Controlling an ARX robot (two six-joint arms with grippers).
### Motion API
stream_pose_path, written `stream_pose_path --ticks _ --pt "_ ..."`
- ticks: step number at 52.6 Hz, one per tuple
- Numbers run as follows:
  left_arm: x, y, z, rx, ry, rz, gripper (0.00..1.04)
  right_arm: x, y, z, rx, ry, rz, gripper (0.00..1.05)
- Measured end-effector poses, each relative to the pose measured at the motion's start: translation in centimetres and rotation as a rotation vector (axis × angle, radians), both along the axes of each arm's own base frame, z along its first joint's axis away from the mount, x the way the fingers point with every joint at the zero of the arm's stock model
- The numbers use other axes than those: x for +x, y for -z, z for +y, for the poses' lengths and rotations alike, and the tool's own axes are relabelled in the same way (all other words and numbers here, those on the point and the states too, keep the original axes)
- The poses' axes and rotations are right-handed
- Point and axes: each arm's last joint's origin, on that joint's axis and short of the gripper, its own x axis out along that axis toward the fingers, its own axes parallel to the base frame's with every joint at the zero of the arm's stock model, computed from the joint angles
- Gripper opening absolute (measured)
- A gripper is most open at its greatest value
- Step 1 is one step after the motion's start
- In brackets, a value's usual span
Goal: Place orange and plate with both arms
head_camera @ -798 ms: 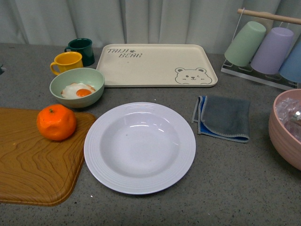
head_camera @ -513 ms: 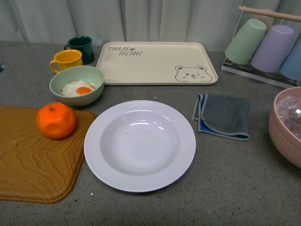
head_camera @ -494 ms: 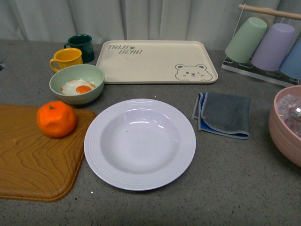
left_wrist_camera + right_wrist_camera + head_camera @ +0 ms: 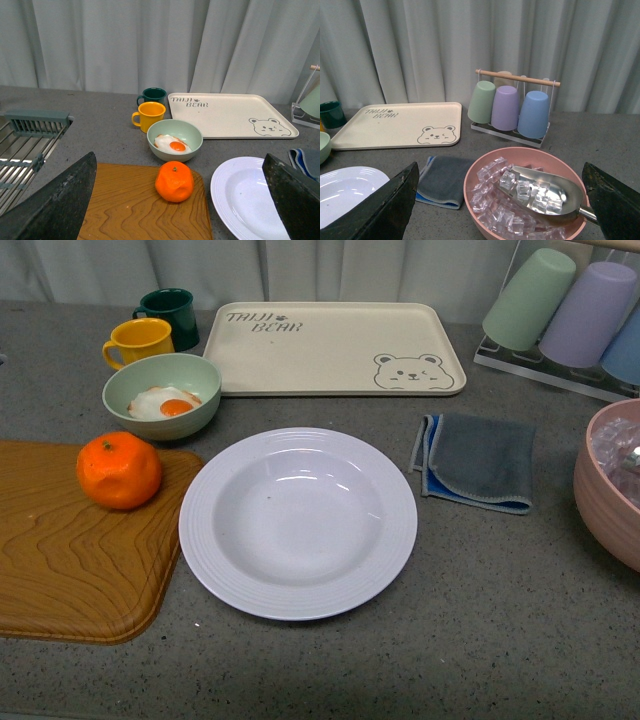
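orange fruit [image 4: 119, 471] on the wooden board [image 4: 70, 560], plate [image 4: 298, 523] alongside, both grippers empty

on my front feed the orange sits at the plate's 9 o'clock, near its rim but apart from it, with the green bowl [image 4: 165, 428] at the orange's 12 o'clock. the plate lies flat on the grey counter [image 4: 500, 620]. my wrist feeds show the left gripper [image 4: 178, 156] and right gripper [image 4: 500, 165] each spread wide, with nothing between the fingers.
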Motion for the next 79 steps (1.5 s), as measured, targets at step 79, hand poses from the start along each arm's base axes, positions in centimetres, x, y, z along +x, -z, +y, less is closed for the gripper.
stream_pose_path --ticks 79 --pt "19.0 4.4 -3.7 -0.197 0.01 0.747 0.98 0.0 0.0 0.0 0.0 0.0 0.0 0.95"
